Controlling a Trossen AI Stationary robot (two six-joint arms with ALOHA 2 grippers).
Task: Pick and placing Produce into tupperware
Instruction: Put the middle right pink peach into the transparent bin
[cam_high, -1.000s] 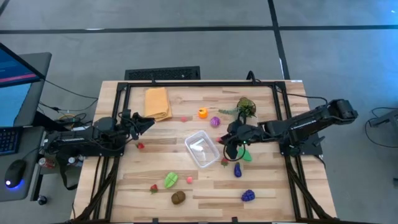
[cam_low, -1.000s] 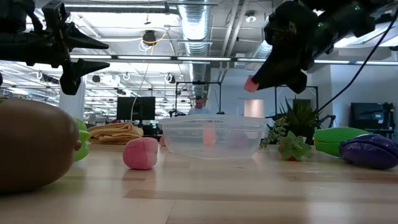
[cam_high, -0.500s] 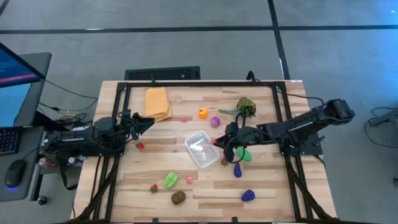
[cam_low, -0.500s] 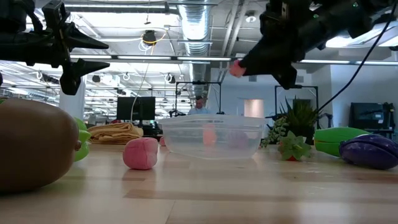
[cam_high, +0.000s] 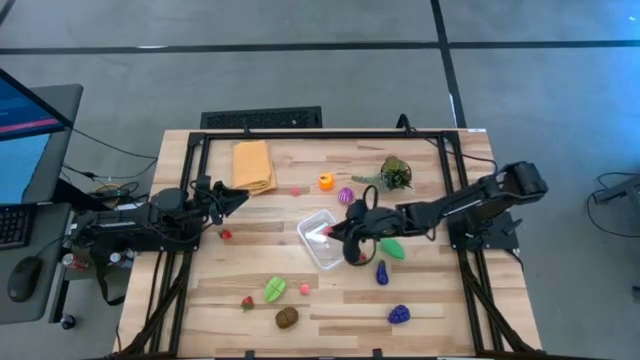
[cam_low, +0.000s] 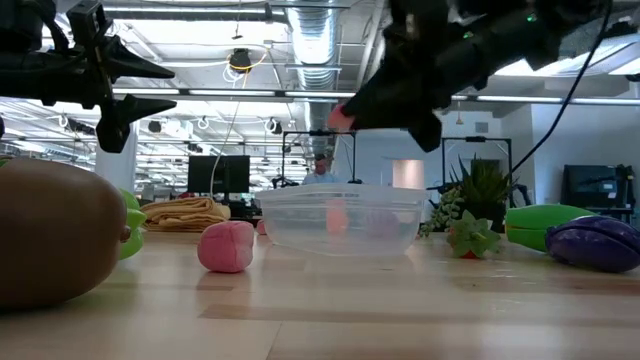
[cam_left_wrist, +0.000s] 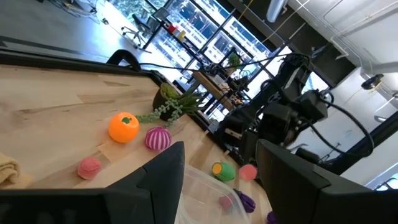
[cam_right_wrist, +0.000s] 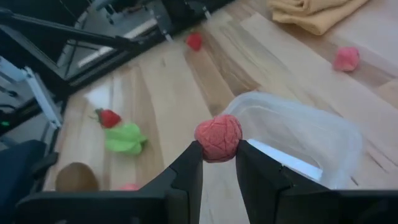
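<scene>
While our right gripper (cam_right_wrist: 217, 163) pinches the pink fruit (cam_right_wrist: 217, 137) above the container's (cam_high: 322, 240) rim, dropping it now risks a bounce off the edge; our left gripper (cam_high: 232, 197) waits half open, empty.

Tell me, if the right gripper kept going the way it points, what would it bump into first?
Probably the tupperware. The right gripper, shut on a pink piece, points over its near rim; depth is hard to judge.

end effector (cam_right_wrist: 217, 163) | grips pink fruit (cam_right_wrist: 217, 137) | above tupperware (cam_right_wrist: 298, 134)
</scene>
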